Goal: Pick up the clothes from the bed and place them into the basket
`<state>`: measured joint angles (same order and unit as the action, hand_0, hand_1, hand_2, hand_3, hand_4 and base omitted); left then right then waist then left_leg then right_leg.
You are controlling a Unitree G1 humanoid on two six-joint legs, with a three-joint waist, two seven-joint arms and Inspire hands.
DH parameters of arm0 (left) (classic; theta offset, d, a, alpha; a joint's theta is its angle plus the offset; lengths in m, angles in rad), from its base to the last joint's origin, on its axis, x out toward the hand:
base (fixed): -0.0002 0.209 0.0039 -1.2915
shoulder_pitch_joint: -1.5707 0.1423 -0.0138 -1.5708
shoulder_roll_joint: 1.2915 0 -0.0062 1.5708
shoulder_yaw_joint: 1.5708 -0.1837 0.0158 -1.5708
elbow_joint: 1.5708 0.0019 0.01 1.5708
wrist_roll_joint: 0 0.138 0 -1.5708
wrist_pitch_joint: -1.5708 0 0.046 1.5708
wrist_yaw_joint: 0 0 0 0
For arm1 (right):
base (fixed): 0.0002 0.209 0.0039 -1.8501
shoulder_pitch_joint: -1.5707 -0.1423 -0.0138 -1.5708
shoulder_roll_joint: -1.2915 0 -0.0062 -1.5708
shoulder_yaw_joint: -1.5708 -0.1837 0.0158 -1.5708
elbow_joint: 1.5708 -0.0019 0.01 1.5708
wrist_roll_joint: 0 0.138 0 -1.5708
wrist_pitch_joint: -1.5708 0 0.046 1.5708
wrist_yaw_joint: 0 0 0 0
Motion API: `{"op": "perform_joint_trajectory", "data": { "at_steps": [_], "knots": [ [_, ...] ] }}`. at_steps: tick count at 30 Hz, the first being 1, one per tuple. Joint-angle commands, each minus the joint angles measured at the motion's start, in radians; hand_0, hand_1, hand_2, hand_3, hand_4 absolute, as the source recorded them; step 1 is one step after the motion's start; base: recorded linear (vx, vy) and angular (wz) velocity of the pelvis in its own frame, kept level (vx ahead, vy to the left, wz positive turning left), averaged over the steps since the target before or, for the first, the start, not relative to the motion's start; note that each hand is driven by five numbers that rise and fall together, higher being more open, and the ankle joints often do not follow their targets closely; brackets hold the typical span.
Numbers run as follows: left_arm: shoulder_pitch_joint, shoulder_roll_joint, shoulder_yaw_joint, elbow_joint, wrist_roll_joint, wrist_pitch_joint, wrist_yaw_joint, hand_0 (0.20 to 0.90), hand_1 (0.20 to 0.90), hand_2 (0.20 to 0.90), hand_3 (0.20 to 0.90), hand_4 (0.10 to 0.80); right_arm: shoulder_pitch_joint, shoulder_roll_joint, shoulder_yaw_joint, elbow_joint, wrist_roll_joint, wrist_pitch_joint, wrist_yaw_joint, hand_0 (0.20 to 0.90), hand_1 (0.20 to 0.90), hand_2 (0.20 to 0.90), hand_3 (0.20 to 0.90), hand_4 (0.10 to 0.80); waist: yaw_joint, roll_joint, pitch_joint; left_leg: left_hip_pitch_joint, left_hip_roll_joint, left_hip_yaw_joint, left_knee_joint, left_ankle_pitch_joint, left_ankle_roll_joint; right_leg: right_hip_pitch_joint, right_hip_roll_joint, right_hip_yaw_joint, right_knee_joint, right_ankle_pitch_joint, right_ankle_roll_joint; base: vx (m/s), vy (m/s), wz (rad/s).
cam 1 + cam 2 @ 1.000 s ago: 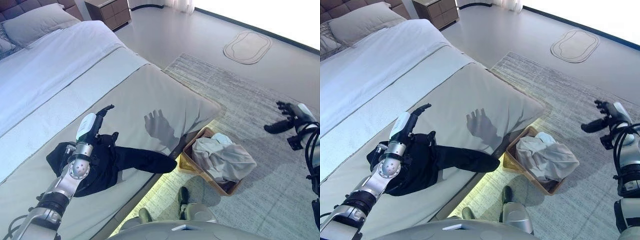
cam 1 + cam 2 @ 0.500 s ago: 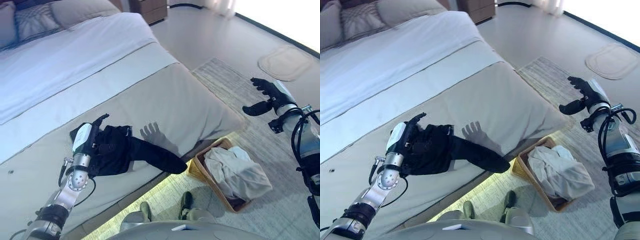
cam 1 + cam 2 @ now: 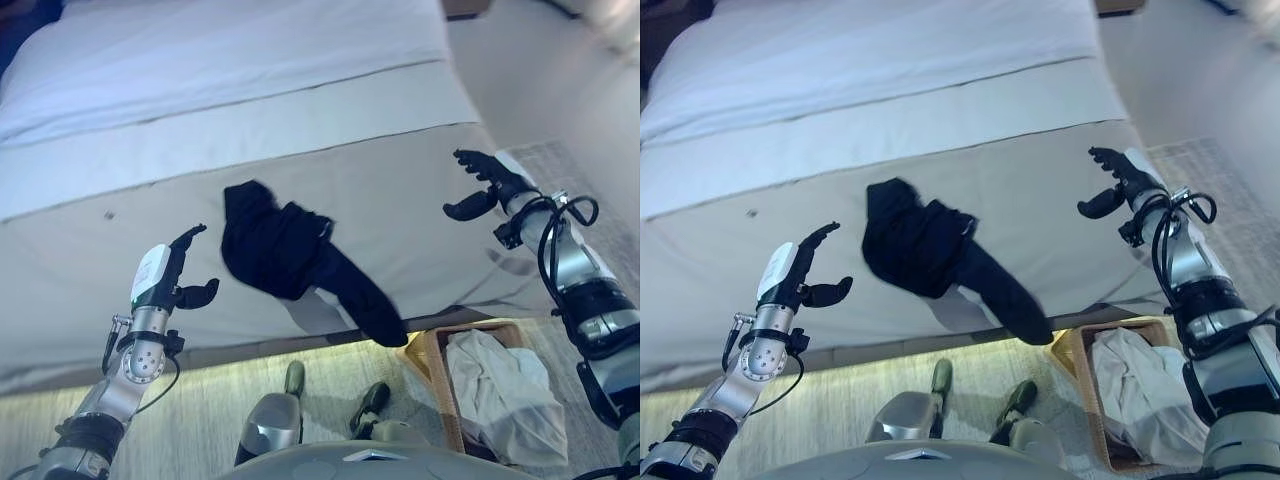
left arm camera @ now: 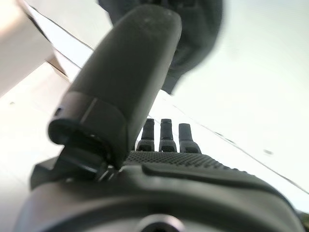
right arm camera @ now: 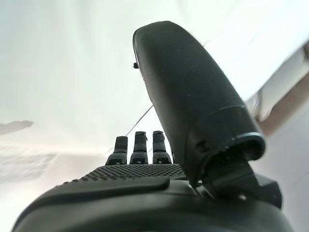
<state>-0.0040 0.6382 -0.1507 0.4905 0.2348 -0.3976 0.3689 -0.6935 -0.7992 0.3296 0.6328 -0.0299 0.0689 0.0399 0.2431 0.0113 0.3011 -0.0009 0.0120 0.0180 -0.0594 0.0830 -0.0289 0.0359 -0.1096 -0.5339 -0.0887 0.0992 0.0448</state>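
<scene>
Two hands are showing, both empty and holding nothing. The left hand (image 3: 165,282) is hovering in the lower left of the frame over the near part of the bed (image 3: 120,250), fingers extended and relaxed, thumb sticking out sideways; its wrist view is showing the thumb (image 4: 128,82) raised clear and the fingers (image 4: 166,135) straight, with the dark garment past them. The right hand (image 3: 487,183) is hanging in the upper right of the frame above the bed's right side, fingers spread loosely, thumb apart from them; the right wrist view is showing straight fingers (image 5: 139,147) over plain pale bedding. The black garment (image 3: 290,255) is lying crumpled at the centre of the frame on the grey cover, just right of the left hand but apart from it, and well apart from the right hand. One long part of it, a sleeve or leg, is trailing toward the lower right and hanging over the bed's near edge. The basket (image 3: 433,375) is sitting on the floor at the lower right, just below that edge, with pale cloth (image 3: 505,395) already piled inside. The hanging end of the garment is ending close to the basket's near corner; contact cannot be told. A small dark speck (image 3: 109,213) is sitting on the cover at mid left. White bedding is filling the top of the frame.
</scene>
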Motion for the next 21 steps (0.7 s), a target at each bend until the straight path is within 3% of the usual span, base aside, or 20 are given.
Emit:
{"op": "perform_joint_trajectory", "data": {
  "at_steps": [1,10,21],
  "knots": [
    [-0.03,0.078,0.051,-0.095,-0.023,-0.094,0.048,0.9,0.9,0.9,0.9,0.8,-0.192,-0.036,0.064,-0.043,-0.006,-0.038,-0.069,0.9,0.9,0.9,0.9,0.8,0.044,-0.012,-0.004,-0.056,-0.025,-0.023,0.079,-0.08,0.002,-0.027,-0.052,0.117,0.228,-0.178,0.009,0.034,0.019,0.55],
    [-0.045,0.09,0.03,-0.117,-0.014,-0.126,0.023,0.9,0.9,0.9,0.9,0.8,-0.204,-0.001,0.096,-0.063,-0.02,0.024,-0.094,0.9,0.9,0.9,0.9,0.8,0.079,-0.011,0.062,-0.126,-0.075,-0.152,0.137,-0.08,0.024,-0.068,-0.029,0.172,0.279,-0.205,-0.017,0.053,0.0,0.66],
    [-0.095,0.105,-0.008,-0.155,-0.035,-0.119,0.032,0.9,0.9,0.9,0.9,0.8,-0.336,0.051,0.152,0.056,-0.055,0.06,-0.069,0.9,0.9,0.9,0.9,0.8,0.15,0.0,0.139,-0.196,-0.088,-0.197,0.205,-0.08,0.029,-0.118,-0.059,0.106,0.397,-0.244,-0.033,0.028,0.015,0.22]
  ]
}}
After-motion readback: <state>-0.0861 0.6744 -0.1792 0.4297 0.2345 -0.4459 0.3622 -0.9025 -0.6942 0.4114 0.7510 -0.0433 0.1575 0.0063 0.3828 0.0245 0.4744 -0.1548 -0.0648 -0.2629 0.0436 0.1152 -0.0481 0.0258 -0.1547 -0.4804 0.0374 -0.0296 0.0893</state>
